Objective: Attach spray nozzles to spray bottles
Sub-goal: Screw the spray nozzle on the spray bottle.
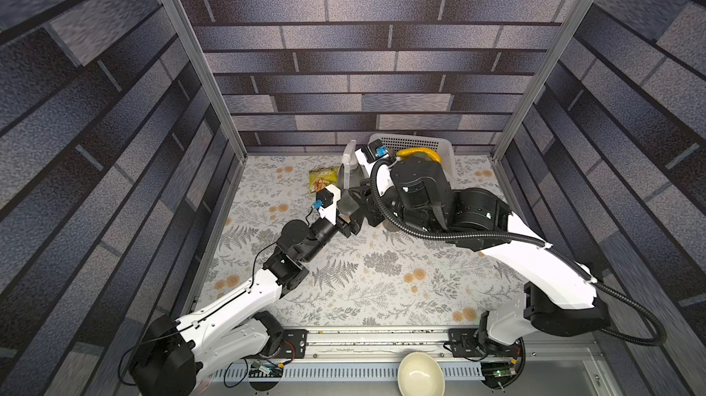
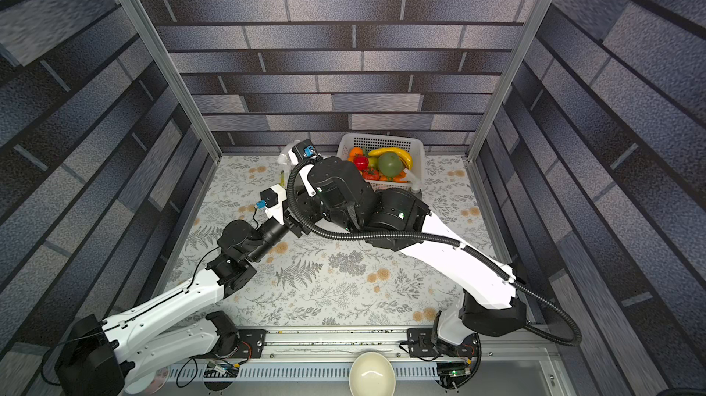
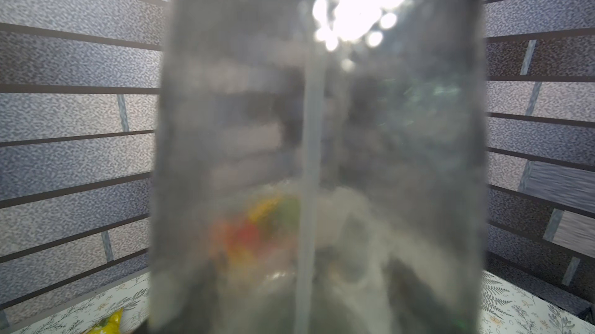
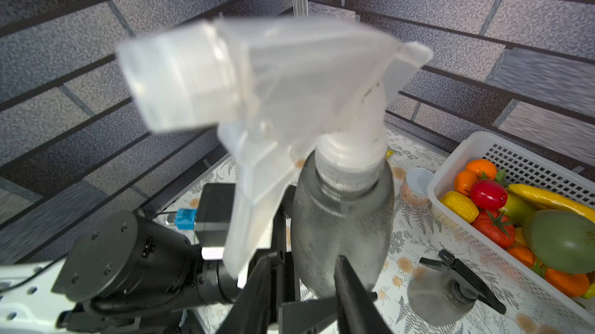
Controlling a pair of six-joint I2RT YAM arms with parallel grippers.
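Note:
A smoky-grey spray bottle stands upright high above the table, and my left gripper is shut on its lower body. This bottle fills the left wrist view, with a thin dip tube running down inside it. A clear-whitish spray nozzle sits on the bottle's neck, its collar over the mouth. My right gripper hangs in front of the lower body, its jaws slightly apart and open on nothing. A second bottle with a black nozzle stands near the basket.
A white basket of toy fruit stands at the back right, and a short pinkish tin can is beside it. A yellow snack packet lies at the back left. A cream bowl sits beyond the table's front rail.

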